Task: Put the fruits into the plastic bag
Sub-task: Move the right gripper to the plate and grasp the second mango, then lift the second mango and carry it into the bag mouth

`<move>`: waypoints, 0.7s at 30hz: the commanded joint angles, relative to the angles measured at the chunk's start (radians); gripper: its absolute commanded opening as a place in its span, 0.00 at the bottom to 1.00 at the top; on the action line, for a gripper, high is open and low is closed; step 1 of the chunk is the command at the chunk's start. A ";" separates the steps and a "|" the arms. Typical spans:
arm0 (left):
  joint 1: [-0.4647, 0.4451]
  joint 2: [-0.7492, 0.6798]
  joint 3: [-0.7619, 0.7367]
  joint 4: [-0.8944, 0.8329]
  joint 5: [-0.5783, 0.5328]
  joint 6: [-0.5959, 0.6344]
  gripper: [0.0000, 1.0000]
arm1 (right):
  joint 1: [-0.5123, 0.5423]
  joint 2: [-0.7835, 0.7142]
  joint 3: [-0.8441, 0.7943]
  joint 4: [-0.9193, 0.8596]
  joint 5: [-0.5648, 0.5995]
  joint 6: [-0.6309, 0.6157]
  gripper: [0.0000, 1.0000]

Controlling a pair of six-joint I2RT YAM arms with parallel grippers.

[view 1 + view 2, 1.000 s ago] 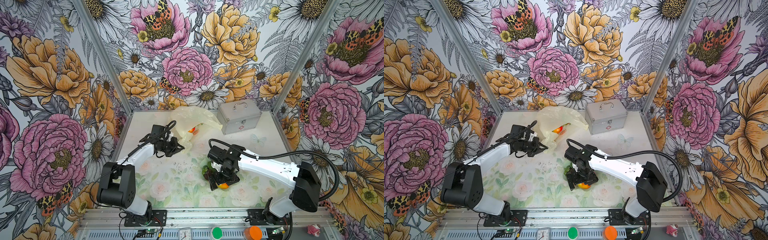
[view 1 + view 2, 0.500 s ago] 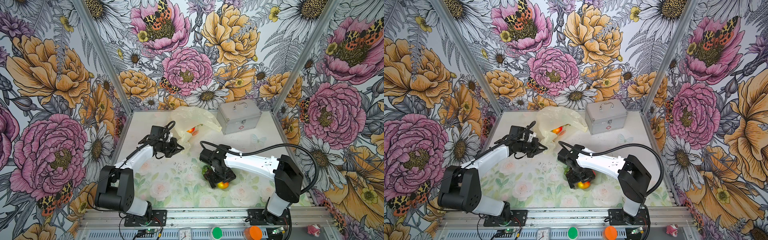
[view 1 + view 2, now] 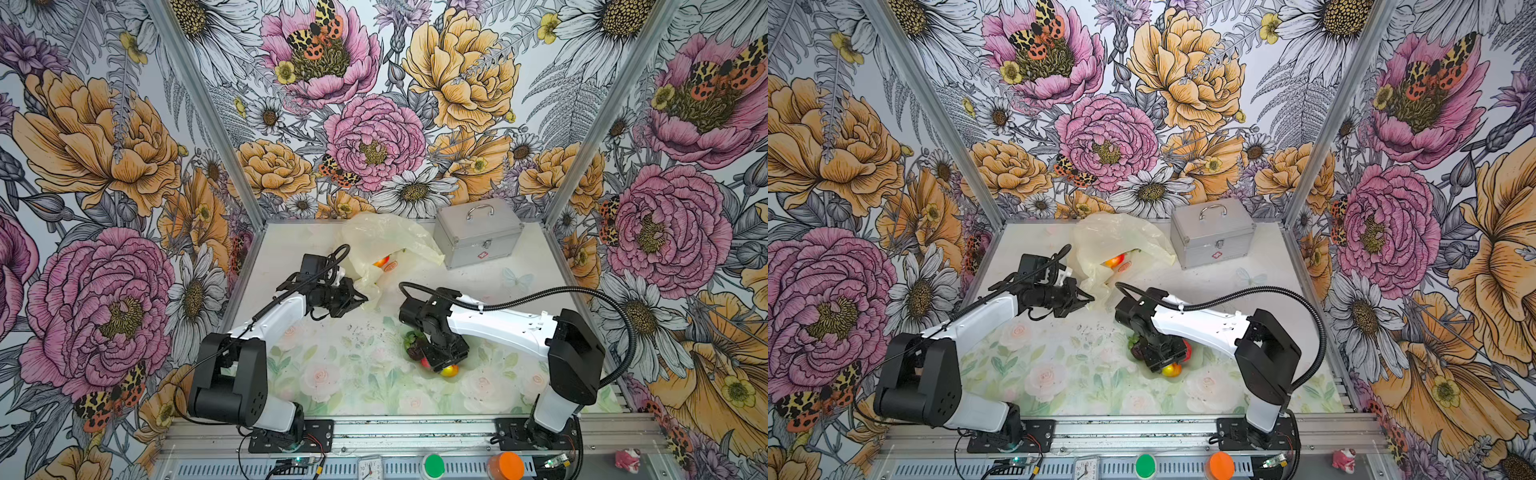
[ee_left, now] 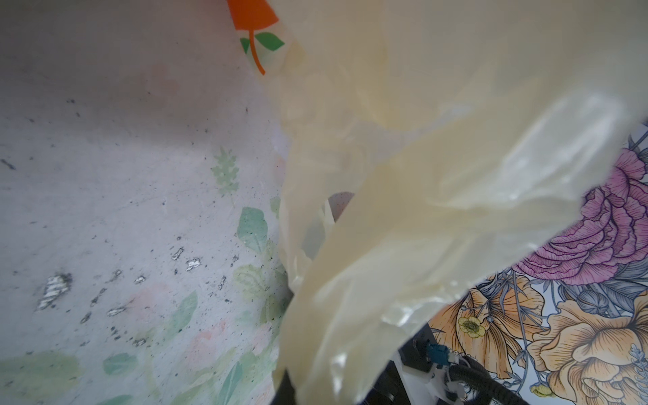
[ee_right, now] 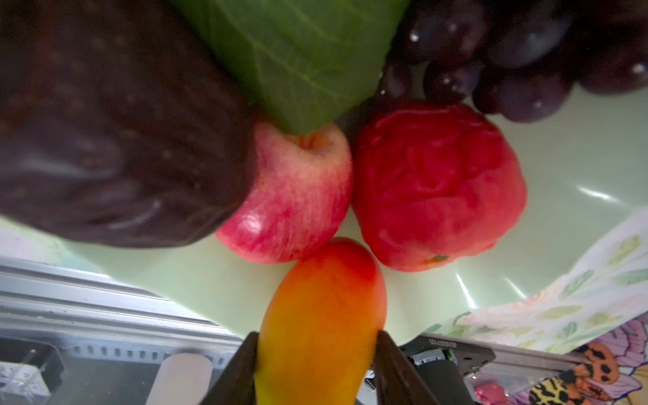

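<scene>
1. The left end effector point(image 3: 360, 297) is clamped tight on the near edge of the bag point(image 3: 386, 235). The bag lies at the back edge of the desk point(image 3: 332, 374), with an orange fruit point(image 3: 381, 262) showing in its mouth.
2. Right of centre, toward the front edge, the right end effector point(image 5: 315, 335) grips a mango point(image 5: 326, 287) by both sides, low over the dish point(image 5: 578, 175).
3. Also in the dish lie an avocado point(image 5: 105, 122), a leaf point(image 5: 298, 52), an apple point(image 5: 298, 203), a red fruit point(image 5: 438, 186) and grapes point(image 5: 526, 52).
4. A case point(image 3: 478, 232) stands in the back right corner.
</scene>
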 commanded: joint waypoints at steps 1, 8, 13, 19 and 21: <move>-0.011 -0.021 -0.013 0.043 -0.030 -0.018 0.00 | 0.002 -0.038 0.046 -0.034 0.032 -0.002 0.36; -0.036 -0.016 -0.008 0.058 -0.049 -0.039 0.00 | -0.060 -0.088 0.082 -0.052 0.009 -0.018 0.27; -0.054 -0.006 0.008 0.060 -0.059 -0.051 0.00 | -0.201 -0.143 0.172 -0.039 -0.128 -0.026 0.27; -0.077 0.013 0.038 0.059 -0.065 -0.068 0.00 | -0.431 -0.132 0.249 0.235 -0.417 0.049 0.27; -0.088 0.019 0.048 0.059 -0.065 -0.075 0.00 | -0.466 -0.088 0.260 0.376 -0.483 0.102 0.27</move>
